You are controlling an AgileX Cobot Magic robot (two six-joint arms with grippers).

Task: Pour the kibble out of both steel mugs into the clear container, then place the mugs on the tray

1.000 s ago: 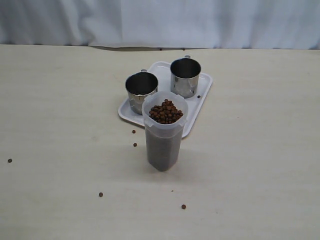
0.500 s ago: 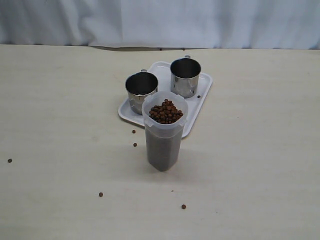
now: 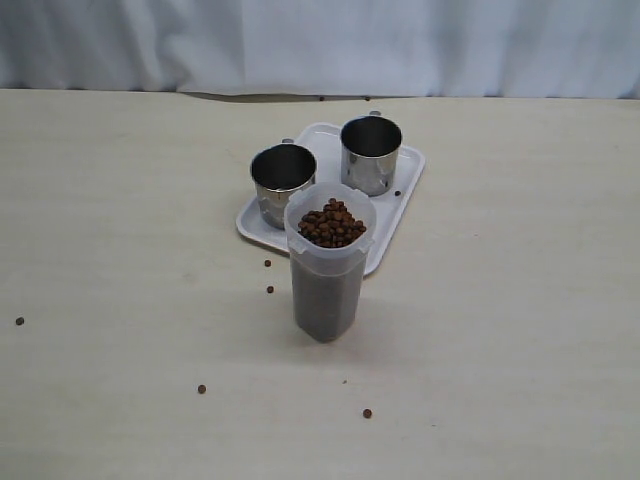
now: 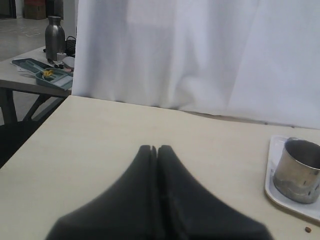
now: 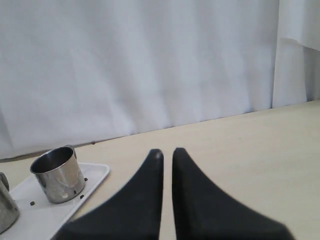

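Two steel mugs stand upright and empty on the white tray (image 3: 398, 212): one (image 3: 283, 186) at its near left, the other (image 3: 370, 156) at its far right. In front of the tray the clear container (image 3: 325, 290) stands full, kibble (image 3: 332, 223) heaped at its rim. Neither gripper shows in the exterior view. My left gripper (image 4: 154, 148) is shut and empty over bare table, with a mug (image 4: 297, 171) and the tray's edge (image 4: 272, 192) off to one side. My right gripper (image 5: 167, 151) holds nothing, its fingers a thin slit apart, near a mug (image 5: 57, 175) on the tray (image 5: 95, 176).
Stray pellets lie on the table: two beside the container (image 3: 268, 263) (image 3: 270, 289), others nearer the front (image 3: 201, 389) (image 3: 367, 413) and far left (image 3: 19, 321). Some pellets sit on the tray. A white curtain (image 3: 320, 40) hangs behind the table.
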